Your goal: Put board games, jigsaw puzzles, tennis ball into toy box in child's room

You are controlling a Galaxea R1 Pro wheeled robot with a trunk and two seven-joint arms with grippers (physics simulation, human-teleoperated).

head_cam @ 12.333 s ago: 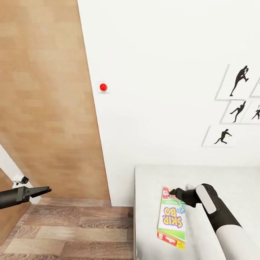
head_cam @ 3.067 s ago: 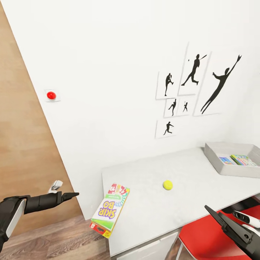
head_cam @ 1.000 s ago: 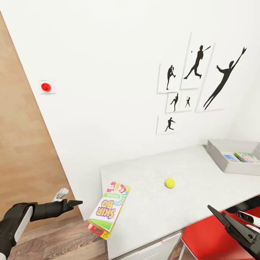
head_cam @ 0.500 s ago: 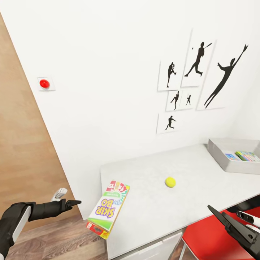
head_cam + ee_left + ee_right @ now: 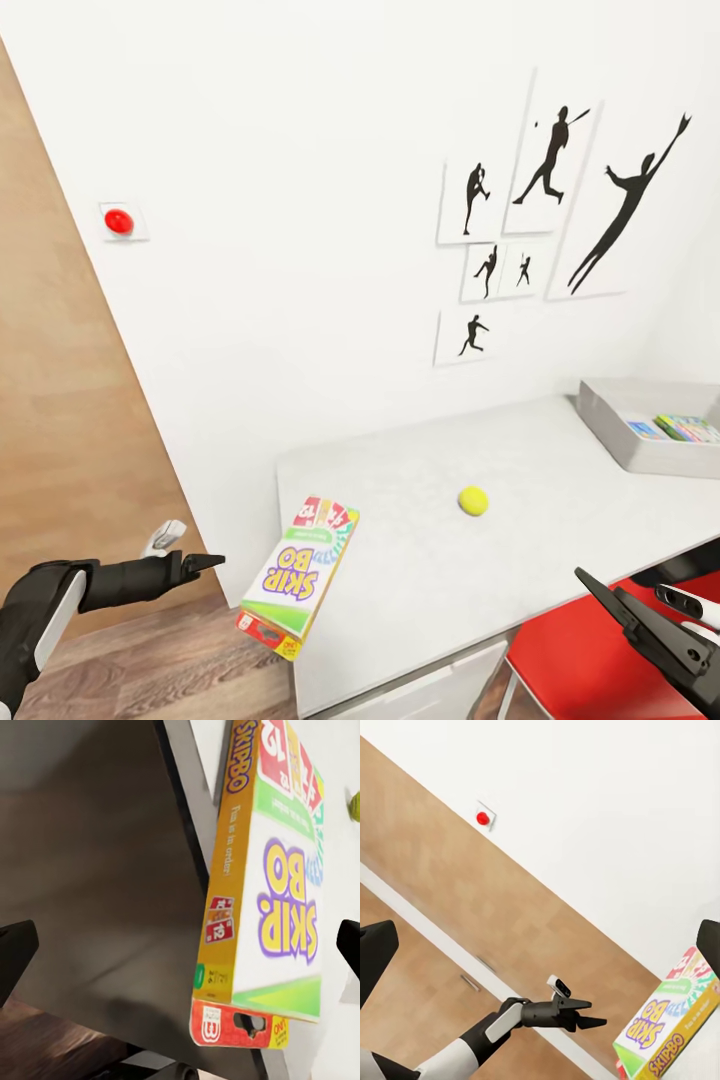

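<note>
left gripper point(image 5: 205, 563) spread, empty, beside SKIP-BO box point(image 5: 297, 577) overhanging counter point(image 5: 430, 560) edge | right gripper point(image 5: 610, 605) spread, empty | toy box point(image 5: 640, 440) cut off

Even, bright, diffuse light fills the head view; the white wall point(image 5: 330, 200) is almost blown out and no lamp or hard highlight shows. Shadows are faint: a soft grey patch under the tennis ball point(image 5: 473, 500) on the table point(image 5: 420, 590), and mild shading inside the toy box point(image 5: 640, 450). The render is clean and sharp to the corners, with straight lines leaning strongly from wide-angle perspective. The left wrist view is darker, a broad grey shaded surface beside the SKIP-BO board game point(image 5: 266, 892), whose close print looks slightly soft. The right wrist view is bright and crisp, its wood panelling point(image 5: 457, 922) evenly lit, without glare
</note>
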